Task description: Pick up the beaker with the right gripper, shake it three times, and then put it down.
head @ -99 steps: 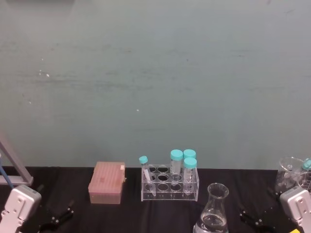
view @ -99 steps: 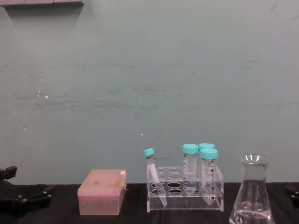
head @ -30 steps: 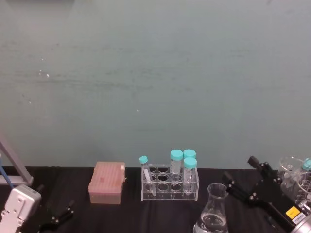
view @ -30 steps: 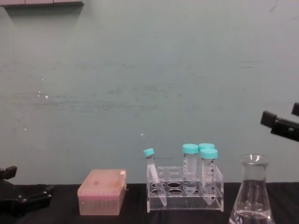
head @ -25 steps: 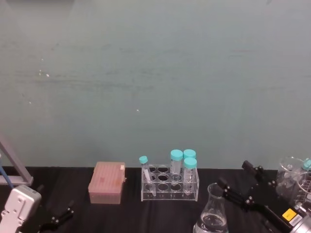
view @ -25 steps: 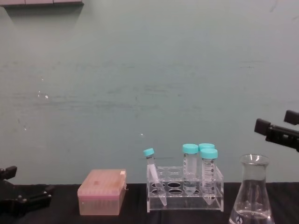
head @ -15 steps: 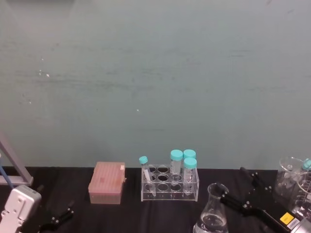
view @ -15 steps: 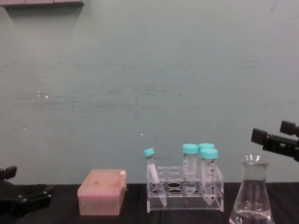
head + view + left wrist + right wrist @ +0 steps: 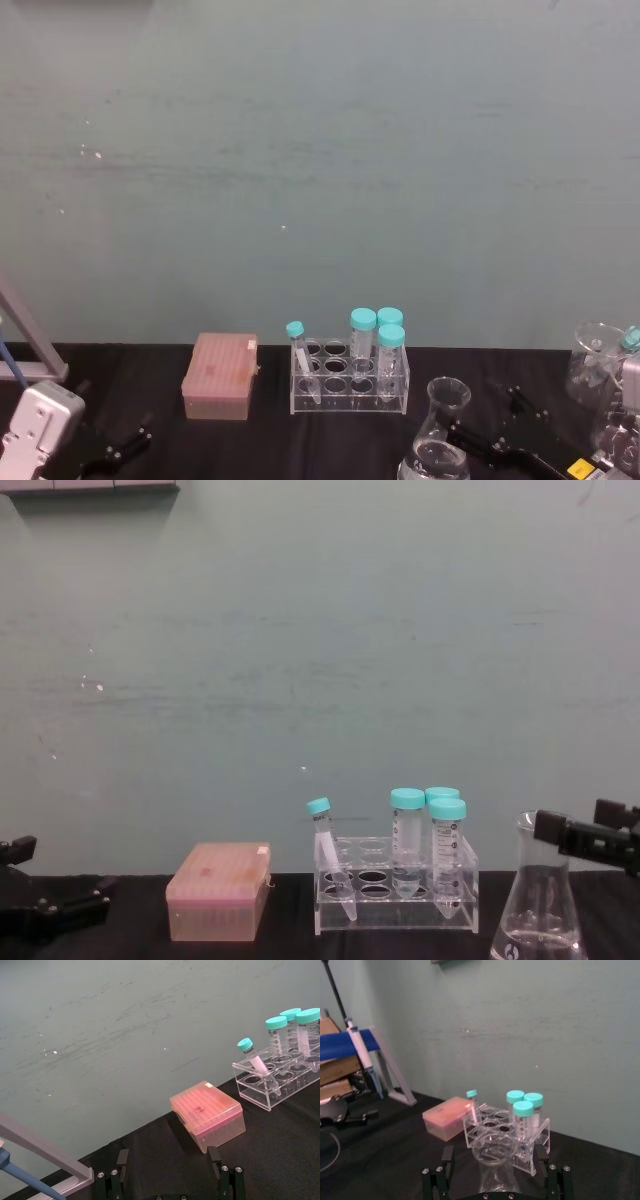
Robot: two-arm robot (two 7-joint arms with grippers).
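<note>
Your right gripper [image 9: 494, 1152] flanks the beaker [image 9: 540, 910] neck, fingers spread, its white print unreadable; left gripper [image 9: 168, 1152] sits parked, fingers apart

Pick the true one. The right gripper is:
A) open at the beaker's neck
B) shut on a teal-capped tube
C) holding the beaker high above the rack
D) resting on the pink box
A: the right wrist view shows the right gripper with its fingers apart on either side of the beaker rim.

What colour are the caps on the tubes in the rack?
Teal caps, clearest in the chest view.
</note>
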